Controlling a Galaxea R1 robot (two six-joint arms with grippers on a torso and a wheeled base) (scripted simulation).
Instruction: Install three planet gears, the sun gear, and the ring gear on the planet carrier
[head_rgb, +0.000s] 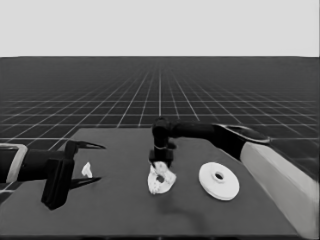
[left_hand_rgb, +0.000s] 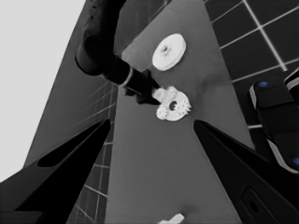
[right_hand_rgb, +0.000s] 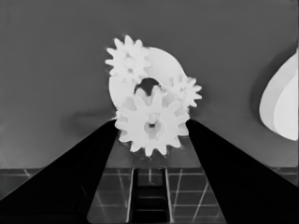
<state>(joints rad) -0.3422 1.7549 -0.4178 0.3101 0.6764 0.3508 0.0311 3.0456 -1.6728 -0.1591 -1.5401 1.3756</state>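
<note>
Right pincer (head_rgb: 161, 161) is over the middle of the tabletop (head_rgb: 125, 210), directly above the smaller round part (head_rgb: 161, 181). In the right wrist view its fingers (right_hand_rgb: 88, 158) are clamped on a small gear (right_hand_rgb: 152, 123), one finger touching each side of the teeth. That held gear sits in front of the smaller round part's (right_hand_rgb: 161, 70) central hole. Whether it is already seated or still just above the surface cannot be told from these views.

Two more small gears rest on the smaller round part: one (right_hand_rgb: 128, 58) and another (right_hand_rgb: 187, 89), on opposite sides of the hole.

Larger round part (head_rgb: 219, 180) lies flat on the tabletop to the right, apart from the smaller one.

Left pincer (head_rgb: 85, 161) waits over the tabletop's left end, fingers apart. A thin white piece (head_rgb: 87, 170) lies between them, not held.
</note>
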